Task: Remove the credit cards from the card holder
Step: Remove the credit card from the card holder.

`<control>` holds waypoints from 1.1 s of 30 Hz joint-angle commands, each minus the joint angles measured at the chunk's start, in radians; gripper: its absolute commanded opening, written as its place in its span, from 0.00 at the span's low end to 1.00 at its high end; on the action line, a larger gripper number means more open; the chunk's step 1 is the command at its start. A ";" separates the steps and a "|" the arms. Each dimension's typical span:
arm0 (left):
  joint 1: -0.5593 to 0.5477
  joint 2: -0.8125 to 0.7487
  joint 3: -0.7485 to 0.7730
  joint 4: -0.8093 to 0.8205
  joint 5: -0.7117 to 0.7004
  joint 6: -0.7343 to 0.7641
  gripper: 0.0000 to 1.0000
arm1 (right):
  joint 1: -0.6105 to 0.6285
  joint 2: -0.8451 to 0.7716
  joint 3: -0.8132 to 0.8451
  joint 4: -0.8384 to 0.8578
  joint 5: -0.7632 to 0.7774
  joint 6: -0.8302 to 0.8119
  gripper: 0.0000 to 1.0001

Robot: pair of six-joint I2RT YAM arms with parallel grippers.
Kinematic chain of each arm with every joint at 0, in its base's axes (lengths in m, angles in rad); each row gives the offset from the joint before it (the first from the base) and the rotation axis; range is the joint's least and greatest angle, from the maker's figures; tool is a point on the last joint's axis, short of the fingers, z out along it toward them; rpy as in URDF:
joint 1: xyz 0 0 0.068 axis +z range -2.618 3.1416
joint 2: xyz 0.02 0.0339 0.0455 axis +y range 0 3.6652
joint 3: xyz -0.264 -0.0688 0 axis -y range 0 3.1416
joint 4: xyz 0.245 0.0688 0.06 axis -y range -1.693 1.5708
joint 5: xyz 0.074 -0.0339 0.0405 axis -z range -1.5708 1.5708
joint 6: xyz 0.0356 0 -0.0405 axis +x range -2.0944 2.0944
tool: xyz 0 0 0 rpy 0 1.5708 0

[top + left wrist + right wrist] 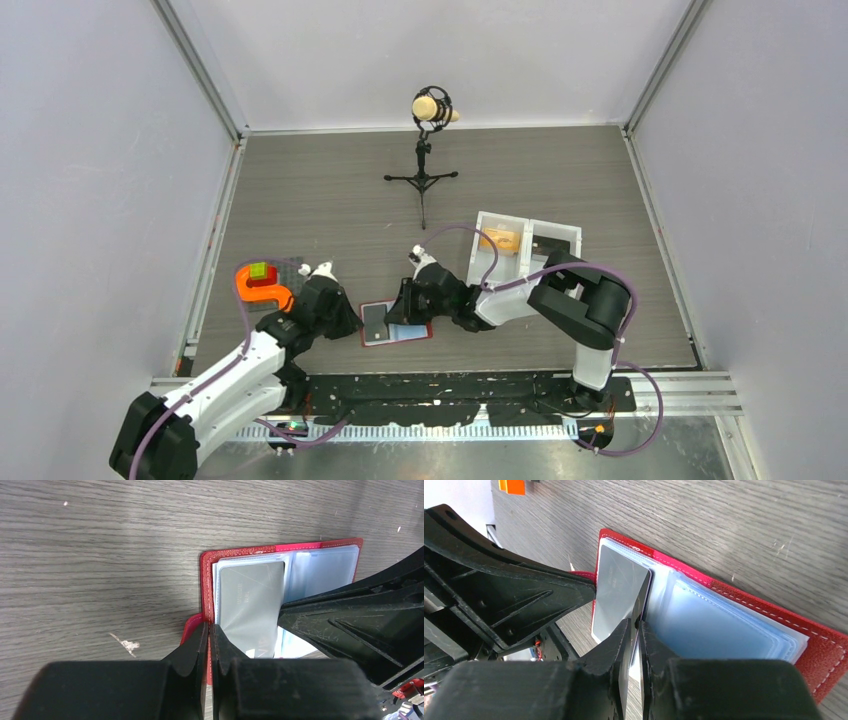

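From above, the left arm comes from the lower left corner and stretches low over the table (330, 190). The left gripper (345, 320) is at the left edge of the card holder (412, 332). The right arm rises from its base, folds at the elbow and reaches to the left. The right gripper (408, 305) is over the middle of the holder, which lies open and flat near the front edge of the table. A grey card (375, 320) is on its left half. Behind, a white tray (555, 235) holds an orange block (500, 240), and a microphone stand (424, 175) is further back. The table is dark grey wood grain, with pale walls on three sides.

In the left wrist view, the left gripper (210, 629) is clenched on the red left edge of the card holder (240, 552). The grey card (250, 605) lies just beside it, on the pale blue pockets (325, 570).

In the right wrist view, the right gripper (638, 626) pinches the near edge of the grey card (619, 585), with its fingers almost together. The card is tilted up from the pockets (724, 625).
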 commanded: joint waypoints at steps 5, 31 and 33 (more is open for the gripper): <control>-0.002 0.028 -0.004 0.033 0.051 0.007 0.06 | -0.007 0.004 -0.040 0.233 -0.067 0.065 0.19; -0.002 0.044 0.008 0.021 0.054 0.011 0.06 | -0.019 -0.013 -0.080 0.291 -0.041 0.112 0.05; -0.002 0.048 0.010 0.016 0.049 0.010 0.06 | -0.022 -0.032 -0.082 0.252 -0.027 0.093 0.05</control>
